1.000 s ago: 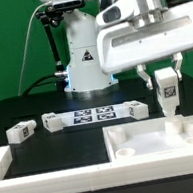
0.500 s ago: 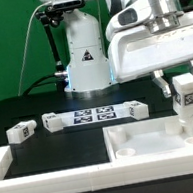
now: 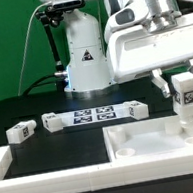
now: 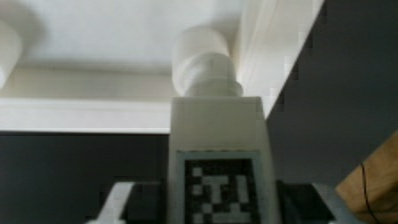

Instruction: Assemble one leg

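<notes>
Currently the pincer [image 3: 182, 77] pinches the leg [image 3: 188, 95] upright over a corner of the white panel [image 3: 142, 143]. Seating and screwing it in seem left.

— What does the leg [image 3: 187, 92] look to be made of?
— White plastic, smooth and matt. Its marker face is flat black-and-white print, with no shine.
— And the panel [image 3: 142, 143]?
— The same smooth white plastic, with a soft sheen along its rim.
— The bench [image 3: 66, 138]?
— Black and matt. Whether it is cloth or board, I cannot tell.
— The arm [image 3: 79, 31]?
— A glossy white moulded shell that catches highlights. The green backdrop [image 3: 1, 49] looks like matt cloth.
</notes>
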`<state>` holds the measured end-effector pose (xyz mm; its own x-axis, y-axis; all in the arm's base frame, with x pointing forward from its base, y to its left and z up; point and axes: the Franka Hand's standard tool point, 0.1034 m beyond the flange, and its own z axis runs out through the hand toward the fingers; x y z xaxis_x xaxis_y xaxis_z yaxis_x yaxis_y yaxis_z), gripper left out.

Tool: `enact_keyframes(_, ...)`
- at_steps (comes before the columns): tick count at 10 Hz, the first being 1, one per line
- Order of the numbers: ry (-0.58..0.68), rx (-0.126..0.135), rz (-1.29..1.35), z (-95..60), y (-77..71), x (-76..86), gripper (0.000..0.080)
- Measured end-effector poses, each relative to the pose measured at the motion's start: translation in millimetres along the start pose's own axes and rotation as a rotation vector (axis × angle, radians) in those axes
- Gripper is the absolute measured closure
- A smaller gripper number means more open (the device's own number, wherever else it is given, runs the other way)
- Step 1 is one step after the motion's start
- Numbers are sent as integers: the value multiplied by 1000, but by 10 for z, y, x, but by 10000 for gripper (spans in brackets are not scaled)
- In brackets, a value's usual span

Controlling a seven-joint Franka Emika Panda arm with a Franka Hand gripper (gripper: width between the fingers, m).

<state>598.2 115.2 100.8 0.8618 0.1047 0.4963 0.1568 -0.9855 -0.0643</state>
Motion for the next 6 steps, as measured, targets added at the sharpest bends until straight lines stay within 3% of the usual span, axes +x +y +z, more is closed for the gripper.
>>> enact_keyframes(3,17,5,-11,111,-9,151,508)
enact_keyframes(6,8,1,-12,243,56,81,508)
